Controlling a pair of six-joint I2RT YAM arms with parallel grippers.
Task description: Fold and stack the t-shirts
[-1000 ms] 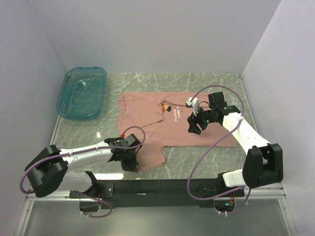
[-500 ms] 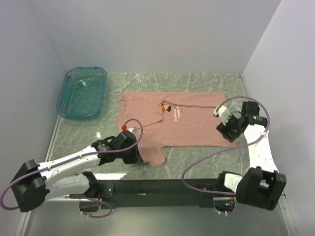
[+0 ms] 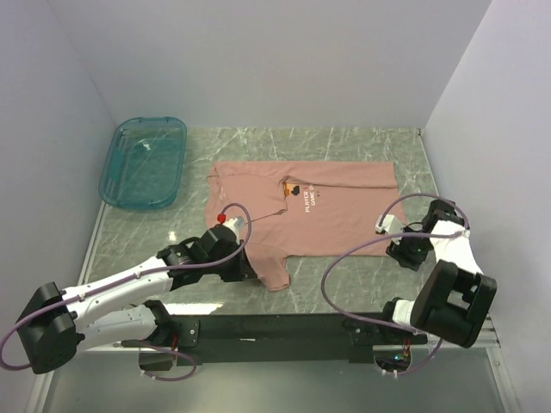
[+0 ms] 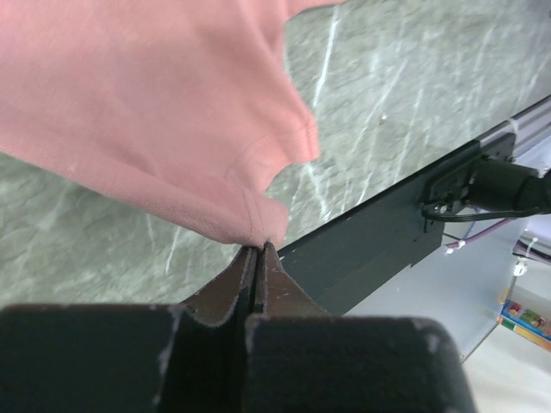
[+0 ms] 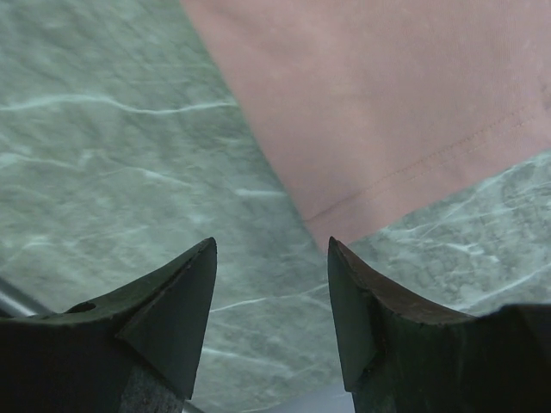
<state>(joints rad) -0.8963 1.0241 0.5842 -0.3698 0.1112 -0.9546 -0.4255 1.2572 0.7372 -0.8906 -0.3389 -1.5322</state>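
Note:
The dusty-pink t-shirt (image 3: 331, 211) lies on the marble table with its far side folded over, chest print facing up. Its near left sleeve (image 3: 271, 268) reaches toward the table's front edge. My left gripper (image 3: 245, 269) is shut on that sleeve's hem; in the left wrist view the jaws (image 4: 258, 247) pinch a fold of the pink t-shirt (image 4: 155, 112). My right gripper (image 3: 403, 251) hovers low at the shirt's near right corner. In the right wrist view it (image 5: 271, 249) stands open over bare marble, and the t-shirt's hemmed corner (image 5: 344, 211) lies just ahead of the right fingertip (image 5: 344, 275), with nothing between the fingers.
A translucent teal bin (image 3: 144, 162) sits at the back left of the table. The black base rail (image 3: 284, 327) runs along the near edge, close to the held sleeve. White walls close in the table on three sides.
My right arm swung from above the shirt's chest out to the right, then down to the near right corner. My left gripper shifted slightly right, staying shut on the sleeve.

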